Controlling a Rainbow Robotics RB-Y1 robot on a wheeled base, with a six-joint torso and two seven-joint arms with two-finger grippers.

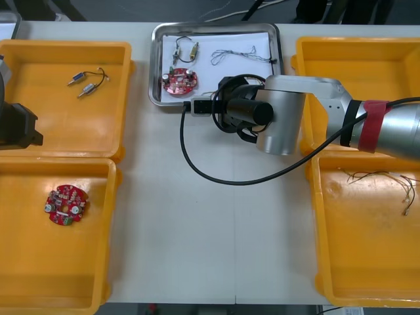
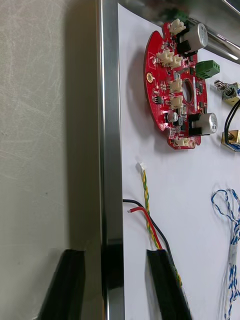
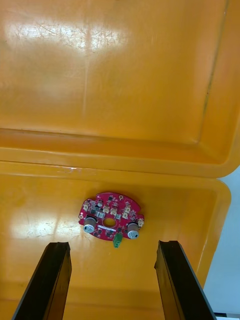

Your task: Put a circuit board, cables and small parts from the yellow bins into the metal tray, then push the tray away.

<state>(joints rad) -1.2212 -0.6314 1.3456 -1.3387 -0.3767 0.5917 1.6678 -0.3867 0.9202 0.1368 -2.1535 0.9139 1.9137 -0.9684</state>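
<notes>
Front view: at 12 o'clock on the table [image 1: 197,230], the metal tray [image 1: 155,65], with a red circuit board [image 1: 179,81] and small metal parts [image 1: 194,48] inside; at its 6 o'clock rim, the right arm [image 1: 289,111].

Right wrist view: right claw [image 2: 115,252] released, straddling that rim, beside a red and yellow cable [image 2: 146,197].

Left wrist view: left claw [image 3: 112,245] released, hovering above a yellow bin [image 3: 50,225] with a second circuit board [image 3: 111,216].

Metal tray [image 1: 216,26], white inside, holds red circuit board [image 1: 180,81], blue-white cable [image 1: 239,58], red-yellow cable [image 2: 145,195], small metal parts [image 1: 185,51].
</notes>
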